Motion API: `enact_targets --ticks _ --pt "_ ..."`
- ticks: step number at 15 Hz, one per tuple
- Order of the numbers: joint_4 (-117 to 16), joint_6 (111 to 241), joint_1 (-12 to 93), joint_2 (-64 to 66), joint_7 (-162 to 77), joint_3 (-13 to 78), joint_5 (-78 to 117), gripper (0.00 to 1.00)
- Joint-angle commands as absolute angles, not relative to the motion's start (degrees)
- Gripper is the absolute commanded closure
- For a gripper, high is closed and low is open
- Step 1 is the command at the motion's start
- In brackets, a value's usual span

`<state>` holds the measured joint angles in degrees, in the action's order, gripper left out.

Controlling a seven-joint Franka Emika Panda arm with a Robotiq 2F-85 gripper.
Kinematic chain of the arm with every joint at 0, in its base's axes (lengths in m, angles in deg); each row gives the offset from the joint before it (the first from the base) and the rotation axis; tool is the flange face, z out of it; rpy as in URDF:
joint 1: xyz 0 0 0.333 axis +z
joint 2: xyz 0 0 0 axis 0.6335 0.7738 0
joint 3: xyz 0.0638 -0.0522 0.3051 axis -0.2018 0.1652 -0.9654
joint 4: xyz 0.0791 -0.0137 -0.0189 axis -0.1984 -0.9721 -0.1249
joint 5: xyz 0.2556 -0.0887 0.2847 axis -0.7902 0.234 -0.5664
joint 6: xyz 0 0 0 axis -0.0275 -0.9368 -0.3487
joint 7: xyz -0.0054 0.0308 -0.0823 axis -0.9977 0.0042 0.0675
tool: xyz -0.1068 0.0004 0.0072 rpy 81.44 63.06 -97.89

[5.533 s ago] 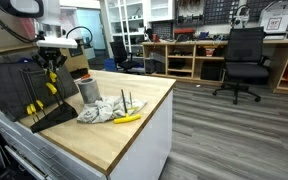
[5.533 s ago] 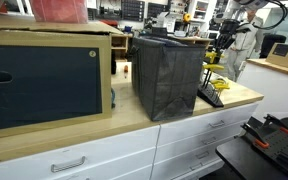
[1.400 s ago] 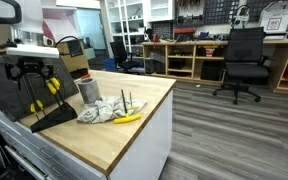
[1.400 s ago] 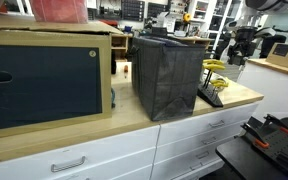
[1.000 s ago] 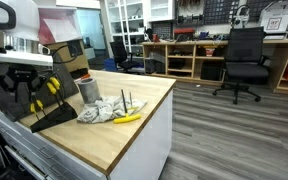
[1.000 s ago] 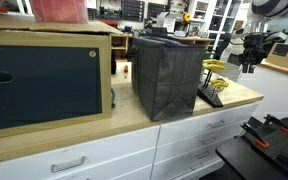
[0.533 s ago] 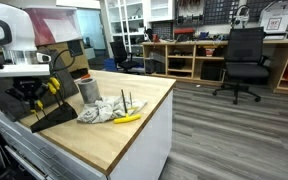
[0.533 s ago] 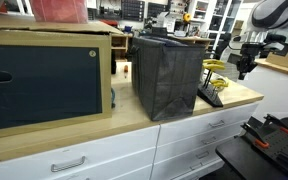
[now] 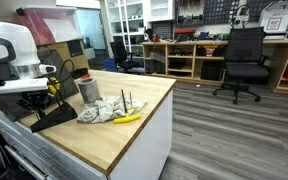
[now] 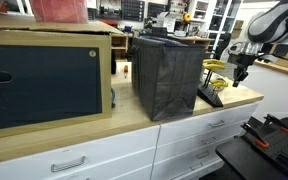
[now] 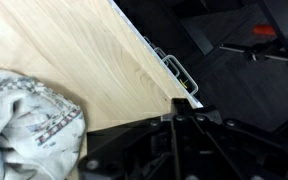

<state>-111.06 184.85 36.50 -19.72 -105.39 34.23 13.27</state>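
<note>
There is one black rack (image 9: 52, 117) on the wooden surface (image 9: 134, 130). It holds yellow-handled tools (image 9: 52, 87), but they are too small to count. Next to the rack stands one metal cup (image 9: 87, 90); I cannot see inside it. There is one crumpled cloth (image 9: 102, 111) with two thin dark sticks (image 9: 124, 98) poking up from it, and one long yellow thing (image 9: 127, 118) lies just beside the cloth. One big black box (image 10: 169, 75) stands near the rack in an exterior view.

The white arm (image 9: 9, 50) bends over from the side, and its wrist points down. The tool (image 9: 26, 101) hangs just beside the rack, near the edge of the surface. It looks dark and blurry, and it is shut, but I cannot tell if it holds anything.
</note>
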Motion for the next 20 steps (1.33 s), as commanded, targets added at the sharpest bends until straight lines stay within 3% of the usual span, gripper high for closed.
enact_targets --ticks 1,3,4,5,6,8,10,11,12,18,19,20 --pt "-111.7 189.0 35.9 -15.9 -103.7 35.1 10.3 1.00" --pt "-111.1 185.9 35.1 -15.3 -106.7 35.3 6.7 1.00" --pt "-110.9 182.3 34.8 -16.7 -108.6 35.3 5.0 0.74" --pt "-110.9 179.1 34.6 -18.5 -113.0 35.2 2.8 0.72" --pt "-111.3 184.1 34.8 -15.5 -108.5 34.8 5.9 0.91" --pt "-110.9 181.4 34.7 -16.4 -111.3 35.0 3.8 0.75" --pt "-110.9 180.9 34.8 -17.2 -111.7 35.1 3.8 0.72" --pt "-110.5 182.2 35.3 -17.0 -109.7 34.5 4.3 0.47" --pt "-110.2 182.5 35.7 -16.8 -111.1 34.3 2.9 0.45" --pt "-109.1 186.7 35.0 -12.8 -108.5 34.0 2.5 0.02" --pt "-108.9 187.0 34.6 -12.1 -108.7 34.1 2.3 0.00" --pt "-108.6 187.2 34.1 -11.2 -109.7 34.3 1.5 0.36"
